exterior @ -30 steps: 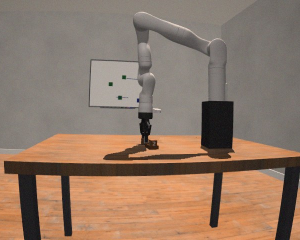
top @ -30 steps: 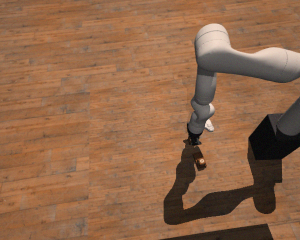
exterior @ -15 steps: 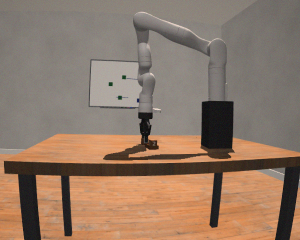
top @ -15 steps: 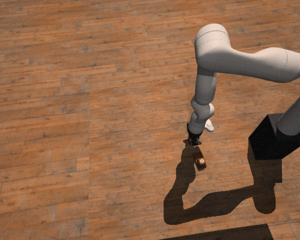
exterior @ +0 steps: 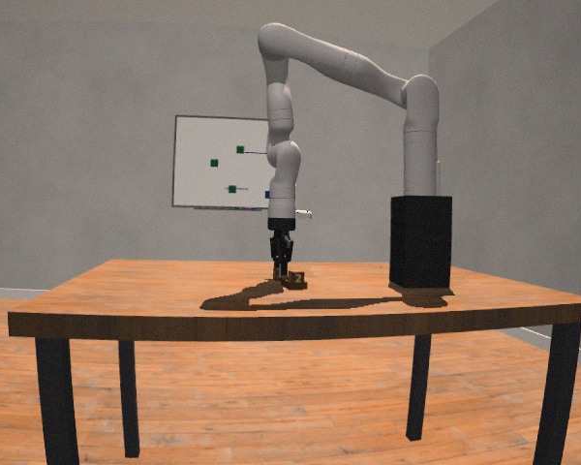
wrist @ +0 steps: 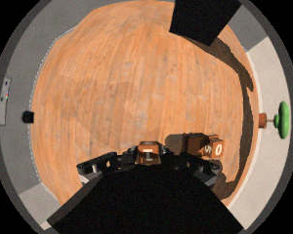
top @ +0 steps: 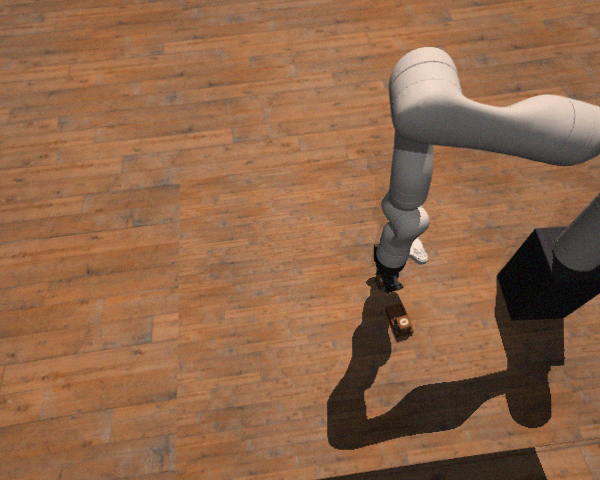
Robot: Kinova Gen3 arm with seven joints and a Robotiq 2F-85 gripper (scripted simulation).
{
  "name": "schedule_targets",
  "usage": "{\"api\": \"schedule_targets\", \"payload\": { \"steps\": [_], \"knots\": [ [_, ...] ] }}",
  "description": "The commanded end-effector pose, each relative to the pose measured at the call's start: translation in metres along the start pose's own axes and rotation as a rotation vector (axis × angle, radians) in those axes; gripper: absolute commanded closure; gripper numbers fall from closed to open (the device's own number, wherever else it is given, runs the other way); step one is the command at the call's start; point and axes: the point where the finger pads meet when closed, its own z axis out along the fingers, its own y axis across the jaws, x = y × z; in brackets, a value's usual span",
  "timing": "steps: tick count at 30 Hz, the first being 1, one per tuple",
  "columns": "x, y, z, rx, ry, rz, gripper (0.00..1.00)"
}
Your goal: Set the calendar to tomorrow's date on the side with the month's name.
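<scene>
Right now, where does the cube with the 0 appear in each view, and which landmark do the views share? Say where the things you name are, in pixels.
Top: the cube (top: 403,323) (exterior: 297,278) (wrist: 217,149) is right of centre, lower half.
Exterior: just right of centre, below the middle, its 2 showing.
Wrist: lower right, its 0 showing.
Shared landmark: the black pedestal (top: 522,281) (exterior: 403,245) (wrist: 202,21).

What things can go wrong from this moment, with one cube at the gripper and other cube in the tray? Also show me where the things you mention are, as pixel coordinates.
The gripper (top: 385,285) (exterior: 281,274) (wrist: 148,150) looks open around the loose cube (exterior: 276,274) (wrist: 147,152); a finger may drag or turn it on withdrawal.

The tray (top: 394,312) (exterior: 297,287) sits close beside, so a sideways move might bump it.

The cube in the tray (top: 403,322) (exterior: 298,277) (wrist: 217,149) stands at one end; a careless placement could knock it.
</scene>
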Motion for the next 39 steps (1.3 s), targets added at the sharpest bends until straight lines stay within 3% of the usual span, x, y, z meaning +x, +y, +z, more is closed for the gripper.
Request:
{"api": "schedule_targets", "payload": {
  "steps": [1,2,18,31,39],
  "knots": [
    [-0.001,0.0,-0.001,0.0,-0.001,0.0,0.56],
    [-0.001,0.0,-0.001,0.0,-0.001,0.0,0.52],
    [-0.001,0.0,-0.006,0.0,-0.001,0.0,0.52],
    [-0.001,0.0,-0.067,0.0,-0.001,0.0,0.52],
    [-0.001,0.0,-0.087,0.0,-0.001,0.0,0.52]
  ]
}}
